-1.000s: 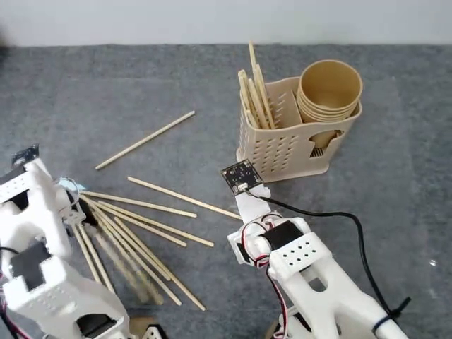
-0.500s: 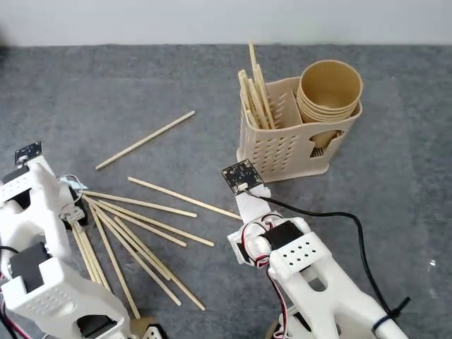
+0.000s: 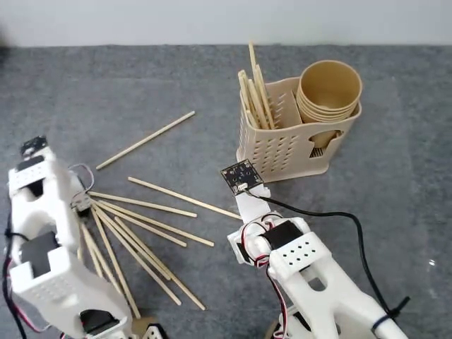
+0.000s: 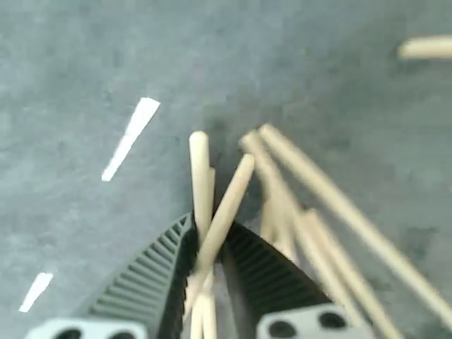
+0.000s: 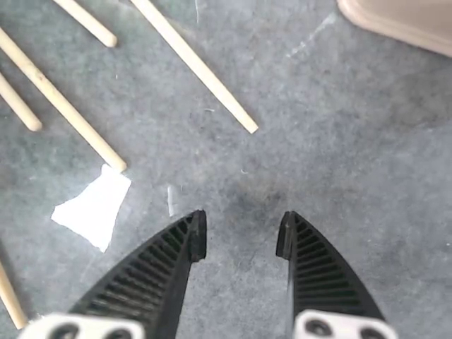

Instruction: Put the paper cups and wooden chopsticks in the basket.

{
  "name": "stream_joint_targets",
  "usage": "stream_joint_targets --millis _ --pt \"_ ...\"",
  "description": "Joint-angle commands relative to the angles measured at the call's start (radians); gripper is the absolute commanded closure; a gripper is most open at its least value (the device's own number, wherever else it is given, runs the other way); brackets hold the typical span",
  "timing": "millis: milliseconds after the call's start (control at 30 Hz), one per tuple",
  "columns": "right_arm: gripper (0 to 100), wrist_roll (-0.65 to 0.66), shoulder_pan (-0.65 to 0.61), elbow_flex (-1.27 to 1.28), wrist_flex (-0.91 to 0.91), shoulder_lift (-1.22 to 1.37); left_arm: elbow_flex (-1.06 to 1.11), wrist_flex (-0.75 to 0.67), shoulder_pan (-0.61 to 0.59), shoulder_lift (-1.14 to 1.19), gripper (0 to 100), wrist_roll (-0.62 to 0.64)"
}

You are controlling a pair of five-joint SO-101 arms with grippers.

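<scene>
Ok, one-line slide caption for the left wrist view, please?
Left gripper shut on a few wooden chopsticks, more loose chopsticks lying beside it on the grey mat.

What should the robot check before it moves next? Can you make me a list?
1. Left gripper shut on chopsticks: ok.
2. Only one stick pinched: not ok, at least two cross in its grip.
3. Right gripper open and empty: ok.
4. Paper cups inside the basket: ok.
5. All sticks off the mat: not ok, loose chopsticks lie on it.
6. Held sticks lifted clear of the mat: cannot tell.
</scene>
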Motion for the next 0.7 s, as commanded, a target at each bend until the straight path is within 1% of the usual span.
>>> stream_joint_targets --millis 0,100,233,367,533,667 --pt "81.6 0.012 0.007 0.005 -0.001 -0.022 -0.111 0.083 0.058 0.000 99 0.046" --pt "81.6 0.012 0.007 0.006 -0.001 -0.022 -0.176 0.150 0.068 0.000 99 0.060" --pt "81.6 0.012 0.007 0.006 -0.001 -0.022 -0.268 0.204 0.068 0.000 99 0.069" --pt "81.6 0.012 0.007 0.006 -0.001 -0.024 -0.433 0.311 0.069 0.000 99 0.097" --pt "81.6 0.012 0.007 0.006 -0.001 -0.024 -0.674 0.476 0.095 0.000 99 0.098" --pt "81.6 0.012 0.007 0.008 -0.001 -0.025 -0.826 0.539 0.130 0.002 99 0.127"
